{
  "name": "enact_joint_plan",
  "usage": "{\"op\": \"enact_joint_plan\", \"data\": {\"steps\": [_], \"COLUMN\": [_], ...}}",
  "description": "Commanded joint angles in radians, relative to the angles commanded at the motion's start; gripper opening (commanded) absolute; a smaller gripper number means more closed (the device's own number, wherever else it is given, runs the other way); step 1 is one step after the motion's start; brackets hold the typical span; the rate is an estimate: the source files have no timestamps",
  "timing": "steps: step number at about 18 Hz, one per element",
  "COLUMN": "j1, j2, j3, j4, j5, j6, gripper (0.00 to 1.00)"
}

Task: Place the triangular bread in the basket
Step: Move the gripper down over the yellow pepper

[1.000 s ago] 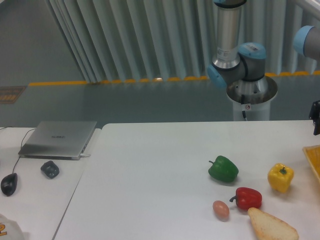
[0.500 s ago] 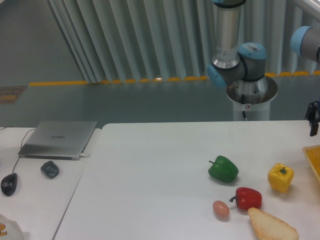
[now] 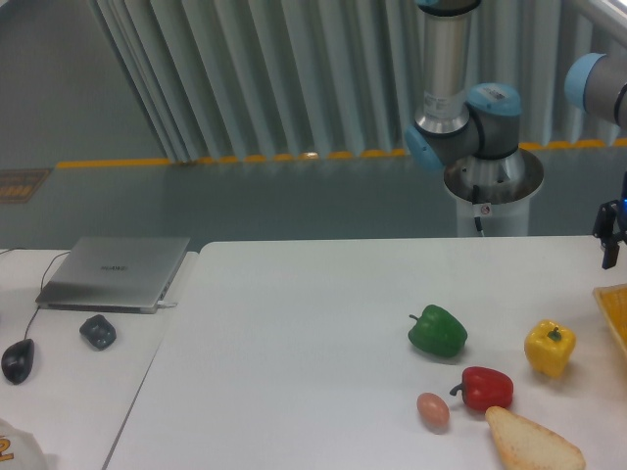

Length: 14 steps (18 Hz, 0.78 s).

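Observation:
The triangular bread (image 3: 534,443) is a tan wedge lying at the table's front right, its pointed end toward the red pepper. Only a yellow-orange corner of the basket (image 3: 613,311) shows at the right edge. My gripper (image 3: 611,240) is a dark shape at the far right edge, hanging above the table behind the basket and far from the bread. It is mostly cut off by the frame, so its jaws cannot be read.
A green pepper (image 3: 438,331), a yellow pepper (image 3: 550,347), a red pepper (image 3: 485,388) and a small pinkish egg (image 3: 432,410) lie around the bread. A laptop (image 3: 116,271), a mouse (image 3: 17,359) and a small dark object (image 3: 98,331) sit on the left table.
My gripper has shifted slightly left at the right edge. The bread, peppers and egg have not moved.

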Motion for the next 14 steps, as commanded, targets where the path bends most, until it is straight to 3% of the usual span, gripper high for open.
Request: {"op": "enact_joint_plan", "data": {"steps": [6, 9, 13, 14], "j1": [-0.002, -0.029, -0.100, -0.115], "j2": [-0.002, -0.017, -0.055, -0.073], "j3": [0.002, 0.008, 0.024, 0.046], "j4": [0.000, 0.011, 0.083, 0.109], "j5": [0.000, -0.029, -0.029, -0.035], "j6": [-0.075, -0.252, -0.419, -0.518], "gripper": [1.00, 1.00, 1.00, 1.00]}}
